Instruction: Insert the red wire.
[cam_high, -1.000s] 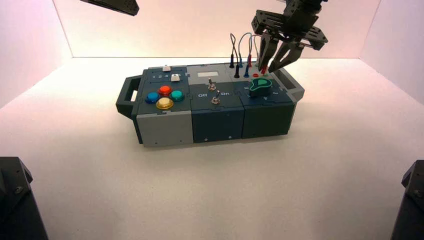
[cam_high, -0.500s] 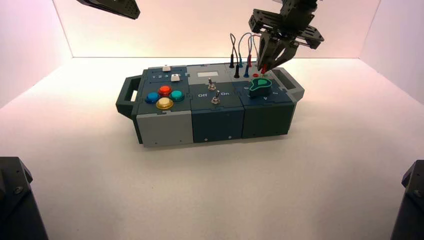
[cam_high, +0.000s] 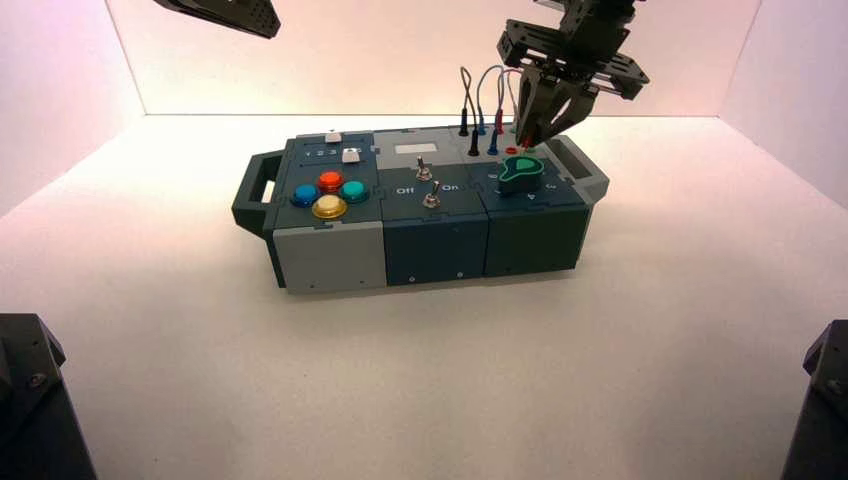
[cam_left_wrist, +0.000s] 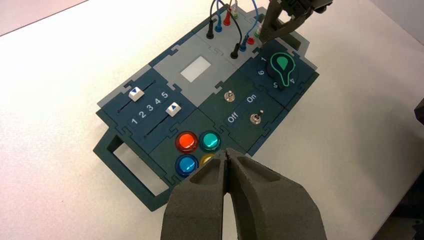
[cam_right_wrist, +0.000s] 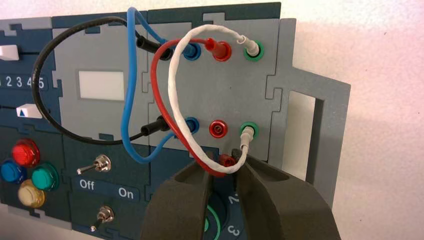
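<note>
At its far end, the red wire (cam_right_wrist: 156, 85) has one plug (cam_right_wrist: 218, 49) in the far red socket; from there it arches toward the right tool (cam_right_wrist: 224, 156). This tool is narrowed on the free red plug (cam_right_wrist: 227, 160), just before the empty red socket (cam_right_wrist: 218, 128), on the grey panel (cam_right_wrist: 200, 95) at the back right of the box. I judge that the insertion remains to be done.

The main risk is a miss: if the plug comes in tilted or a little to the side, its tip could press on the socket's rim and turn in the grip. The white wire (cam_right_wrist: 173, 85) passes across the red one close to the tool, so a straight push could catch it and pull its near plug (cam_right_wrist: 247, 136) from the green-ringed socket (cam_right_wrist: 254, 129). The arched red wire may also spring back and twist the plug, or be pinched. Toward the front, the green knob (cam_high: 521, 172) is near, and a low wrist could knock it.

Above the left side of the box, the left tool (cam_left_wrist: 226, 151) waits with its tips together.
</note>
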